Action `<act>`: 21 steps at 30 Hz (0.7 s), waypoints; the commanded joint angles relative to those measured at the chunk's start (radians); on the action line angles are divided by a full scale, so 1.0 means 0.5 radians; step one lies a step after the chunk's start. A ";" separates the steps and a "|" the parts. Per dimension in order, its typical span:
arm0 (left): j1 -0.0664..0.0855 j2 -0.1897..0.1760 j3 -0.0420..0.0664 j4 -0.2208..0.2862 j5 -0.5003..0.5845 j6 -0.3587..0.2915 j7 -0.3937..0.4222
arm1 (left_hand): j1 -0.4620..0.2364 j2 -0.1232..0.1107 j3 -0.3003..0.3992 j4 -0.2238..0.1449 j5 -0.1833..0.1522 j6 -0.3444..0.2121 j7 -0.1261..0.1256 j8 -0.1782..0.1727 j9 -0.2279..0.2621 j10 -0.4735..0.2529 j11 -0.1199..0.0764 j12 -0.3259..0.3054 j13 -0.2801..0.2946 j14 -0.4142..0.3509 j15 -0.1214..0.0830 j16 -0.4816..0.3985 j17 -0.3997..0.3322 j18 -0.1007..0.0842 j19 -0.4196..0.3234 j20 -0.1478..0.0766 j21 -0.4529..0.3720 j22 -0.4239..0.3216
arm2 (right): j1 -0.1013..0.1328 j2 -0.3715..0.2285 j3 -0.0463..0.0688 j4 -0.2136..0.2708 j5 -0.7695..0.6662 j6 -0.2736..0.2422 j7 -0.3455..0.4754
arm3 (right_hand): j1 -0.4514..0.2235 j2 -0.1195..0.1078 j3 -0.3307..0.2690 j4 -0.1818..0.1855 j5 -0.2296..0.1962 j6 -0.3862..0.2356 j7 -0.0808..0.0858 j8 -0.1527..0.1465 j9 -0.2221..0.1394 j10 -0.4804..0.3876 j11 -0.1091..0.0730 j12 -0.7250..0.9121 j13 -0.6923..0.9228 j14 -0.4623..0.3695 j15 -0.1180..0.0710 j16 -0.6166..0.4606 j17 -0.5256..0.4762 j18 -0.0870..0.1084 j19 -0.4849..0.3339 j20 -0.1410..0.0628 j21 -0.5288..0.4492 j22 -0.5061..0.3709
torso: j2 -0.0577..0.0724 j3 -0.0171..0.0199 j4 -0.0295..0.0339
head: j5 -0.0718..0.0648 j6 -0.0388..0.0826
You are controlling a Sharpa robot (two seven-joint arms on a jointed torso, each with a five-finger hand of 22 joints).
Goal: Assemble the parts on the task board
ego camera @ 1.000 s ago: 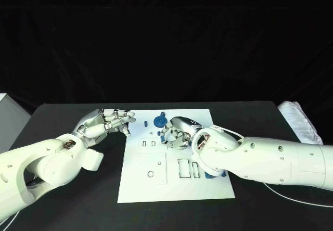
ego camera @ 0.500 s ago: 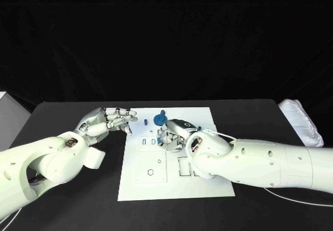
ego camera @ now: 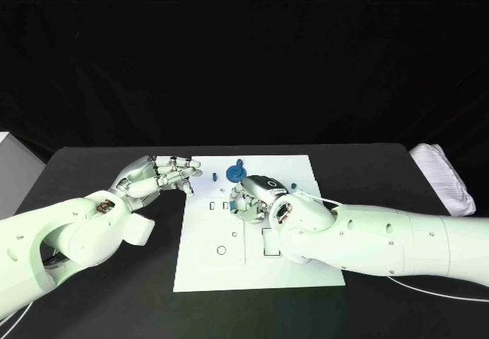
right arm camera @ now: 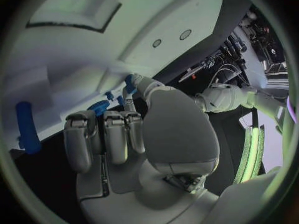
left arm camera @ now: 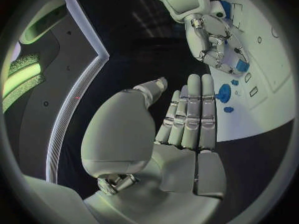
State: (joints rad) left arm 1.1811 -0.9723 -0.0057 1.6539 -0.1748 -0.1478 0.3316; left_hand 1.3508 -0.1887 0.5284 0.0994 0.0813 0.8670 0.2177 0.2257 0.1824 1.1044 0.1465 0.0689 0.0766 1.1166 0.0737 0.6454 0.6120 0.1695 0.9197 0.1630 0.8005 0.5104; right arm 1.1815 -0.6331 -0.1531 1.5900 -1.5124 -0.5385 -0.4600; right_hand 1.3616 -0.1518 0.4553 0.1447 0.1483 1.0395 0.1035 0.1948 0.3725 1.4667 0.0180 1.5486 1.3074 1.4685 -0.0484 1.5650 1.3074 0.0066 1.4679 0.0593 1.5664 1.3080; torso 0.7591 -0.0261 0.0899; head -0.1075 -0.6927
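Note:
The white task board (ego camera: 219, 272) lies mid-table. My right hand (ego camera: 255, 198) is over its far middle with fingers curled down; in the left wrist view its fingertips (left arm camera: 218, 55) close round a small blue part (left arm camera: 241, 65) above the board. A blue gear-like part (ego camera: 237, 171) stands just beyond that hand, with a tiny blue piece (ego camera: 214, 179) beside it. A blue peg (right arm camera: 25, 124) lies on the board in the right wrist view. My left hand (ego camera: 163, 176) hovers by the board's far left corner, fingers apart and empty.
My right forearm (ego camera: 387, 240) lies across the board's near right side and hides the slots there. A white bundle (ego camera: 443, 176) sits at the table's right edge and a white box (ego camera: 10, 169) at its left edge. Black table (ego camera: 102, 296) surrounds the board.
My right arm has slid leftward over the board, covering more of its right side, and its hand has shifted slightly left. The left hand has barely moved.

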 commanded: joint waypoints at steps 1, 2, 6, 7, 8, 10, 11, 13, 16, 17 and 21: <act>0.002 0.002 0.001 0.003 -0.010 0.040 0.003 | -0.004 0.003 0.004 -0.005 -0.011 -0.014 -0.003 -0.013 0.002 -0.015 0.002 0.004 0.002 -0.013 -0.006 0.013 0.001 0.024 -0.012 0.004 0.011 0.003 | -0.008 0.008 0.000 -0.007 -0.092 -0.010 -0.047 | -0.025 0.005 0.009 0.007 -0.012 0.011 0.003 0.081 0.079 0.169 0.016 -0.008 0.485 0.192 0.013 -0.009 0.473 -0.013 0.206 0.009 0.009 0.526 | -0.001 0.0009 -0.001 | 0.004 -0.002; 0.002 0.001 0.001 0.003 -0.010 0.040 0.002 | -0.004 0.003 0.004 -0.005 -0.011 -0.014 -0.003 -0.013 0.002 -0.015 0.002 0.004 0.002 -0.013 -0.006 0.013 0.001 0.024 -0.012 0.004 0.011 0.003 | -0.010 0.011 0.000 -0.008 -0.099 -0.009 -0.052 | -0.033 0.001 0.008 0.009 -0.013 0.008 0.004 0.080 0.079 0.168 0.017 -0.010 0.483 0.192 0.013 -0.009 0.472 -0.013 0.206 0.009 0.009 0.526 | -0.001 0.0019 -0.002 | 0.006 -0.002; 0.002 0.000 0.001 0.004 -0.010 0.041 0.000 | -0.005 0.002 0.003 -0.005 -0.010 -0.014 -0.003 -0.014 0.003 -0.016 0.002 0.004 0.002 -0.015 -0.006 0.013 0.001 0.024 -0.015 0.005 0.013 0.004 | -0.014 0.017 0.000 -0.012 -0.118 -0.007 -0.063 | -0.046 -0.005 0.008 0.014 -0.018 0.003 0.005 0.081 0.078 0.165 0.019 -0.013 0.481 0.192 0.014 -0.010 0.470 -0.013 0.206 0.010 0.009 0.526 | -0.001 0.0024 -0.004 | 0.004 -0.001; 0.002 0.000 0.001 0.004 -0.010 0.042 0.000 | -0.005 0.002 0.003 -0.005 -0.010 -0.014 -0.003 -0.014 0.003 -0.016 0.002 0.004 0.002 -0.015 -0.006 0.013 0.001 0.024 -0.015 0.005 0.013 0.004 | -0.015 0.018 0.000 -0.013 -0.125 -0.006 -0.066 | -0.046 -0.005 0.008 0.014 -0.018 0.003 0.005 0.081 0.078 0.165 0.019 -0.013 0.481 0.192 0.014 -0.010 0.470 -0.013 0.206 0.010 0.009 0.526 | -0.002 0.0017 -0.004 | 0.003 -0.001; 0.002 0.000 0.001 0.004 -0.011 0.042 -0.001 | -0.005 0.002 0.003 -0.005 -0.010 -0.014 -0.003 -0.014 0.003 -0.016 0.002 0.004 0.002 -0.015 -0.006 0.013 0.001 0.024 -0.015 0.005 0.013 0.004 | -0.015 0.020 0.000 -0.015 -0.132 -0.006 -0.068 | -0.052 -0.008 0.007 0.016 -0.019 0.000 0.006 0.080 0.078 0.165 0.019 -0.014 0.480 0.191 0.015 -0.010 0.470 -0.013 0.206 0.011 0.009 0.526 | -0.002 0.0014 -0.004 | 0.002 -0.001; 0.002 0.000 0.001 0.004 -0.011 0.045 -0.003 | -0.005 0.002 0.003 -0.005 -0.010 -0.014 -0.003 -0.014 0.003 -0.016 0.002 0.004 0.002 -0.015 -0.006 0.013 0.001 0.024 -0.015 0.005 0.013 0.004 | -0.017 0.022 0.000 -0.017 -0.141 -0.005 -0.070 | -0.056 -0.011 0.007 0.018 -0.021 -0.002 0.007 0.080 0.078 0.163 0.020 -0.016 0.478 0.191 0.015 -0.011 0.469 -0.013 0.206 0.011 0.009 0.526 | -0.002 0.0021 -0.004 | -0.002 0.003; 0.002 0.000 0.001 0.004 -0.011 0.046 -0.003 | -0.005 0.002 0.003 -0.005 -0.010 -0.014 -0.003 -0.014 0.003 -0.016 0.002 0.004 0.002 -0.015 -0.006 0.013 0.001 0.024 -0.015 0.005 0.013 0.004 | -0.017 0.023 0.000 -0.019 -0.145 -0.003 -0.071 | -0.056 -0.011 0.007 0.018 -0.021 -0.002 0.007 0.080 0.078 0.163 0.020 -0.016 0.478 0.191 0.015 -0.011 0.469 -0.013 0.206 0.011 0.009 0.526 | -0.002 0.0024 -0.004 | -0.003 0.005; 0.002 0.000 0.001 0.004 -0.011 0.048 -0.005 | -0.005 0.002 0.003 -0.005 -0.010 -0.014 -0.003 -0.014 0.003 -0.016 0.002 0.004 0.002 -0.015 -0.006 0.013 0.001 0.024 -0.015 0.005 0.013 0.004 | -0.020 0.027 0.000 -0.023 -0.150 -0.001 -0.073 | -0.056 -0.011 0.007 0.018 -0.021 -0.002 0.007 0.080 0.078 0.163 0.020 -0.016 0.478 0.191 0.015 -0.011 0.469 -0.013 0.206 0.011 0.009 0.526 | -0.002 0.0029 -0.003 | -0.005 0.006; 0.002 0.000 0.001 0.003 -0.012 0.050 -0.007 | -0.005 0.002 0.003 -0.005 -0.010 -0.014 -0.003 -0.014 0.003 -0.016 0.002 0.004 0.002 -0.015 -0.006 0.013 0.001 0.024 -0.015 0.005 0.013 0.004 | -0.021 0.030 0.000 -0.025 -0.153 0.001 -0.074 | -0.069 -0.020 0.006 0.022 -0.023 -0.010 0.010 0.079 0.076 0.160 0.022 -0.021 0.475 0.191 0.017 -0.011 0.468 -0.013 0.206 0.013 0.009 0.526 | -0.001 0.0034 -0.003 | -0.008 0.006; 0.002 0.000 0.001 0.003 -0.012 0.050 -0.008 | -0.005 0.003 0.003 -0.005 -0.010 -0.014 -0.003 -0.014 0.003 -0.017 0.002 0.004 0.002 -0.017 -0.006 0.013 0.000 0.024 -0.017 0.005 0.014 0.005 | -0.022 0.031 0.000 -0.026 -0.154 0.000 -0.074 | -0.076 -0.026 0.004 0.025 -0.025 -0.014 0.011 0.078 0.076 0.158 0.023 -0.023 0.473 0.191 0.018 -0.011 0.467 -0.013 0.206 0.014 0.009 0.526 | -0.001 0.0034 -0.003 | -0.008 0.006; 0.002 0.000 0.001 0.003 -0.012 0.054 -0.012 | -0.005 0.003 0.003 -0.005 -0.010 -0.014 -0.003 -0.014 0.003 -0.017 0.002 0.004 0.002 -0.017 -0.006 0.013 0.000 0.024 -0.017 0.005 0.014 0.005 | -0.023 0.033 0.000 -0.029 -0.156 0.000 -0.072 | -0.098 -0.046 -0.001 0.033 -0.028 -0.031 0.018 0.072 0.071 0.153 0.029 -0.030 0.468 0.191 0.023 -0.012 0.467 -0.013 0.206 0.017 0.009 0.526 | -0.002 0.0021 -0.004 | -0.008 0.007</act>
State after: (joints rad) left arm 1.1811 -0.9733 -0.0057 1.6540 -0.1772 -0.1423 0.3254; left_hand 1.3508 -0.1887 0.5284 0.0994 0.0813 0.8670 0.2177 0.2223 0.1832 1.1044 0.1465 0.0689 0.0764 1.1130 0.0701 0.6454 0.6120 0.1694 0.9165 0.1663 0.8043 0.5114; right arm 1.1722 -0.6175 -0.1520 1.5769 -1.5711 -0.5425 -0.4875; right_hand 1.3248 -0.1752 0.4557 0.1565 0.1373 1.0282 0.1110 0.2366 0.4033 1.4666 0.0253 1.5370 1.3074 1.4647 -0.0445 1.5649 1.3073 0.0066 1.4658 0.0614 1.5664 1.3077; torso 0.7583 -0.0247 0.0882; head -0.1110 -0.6896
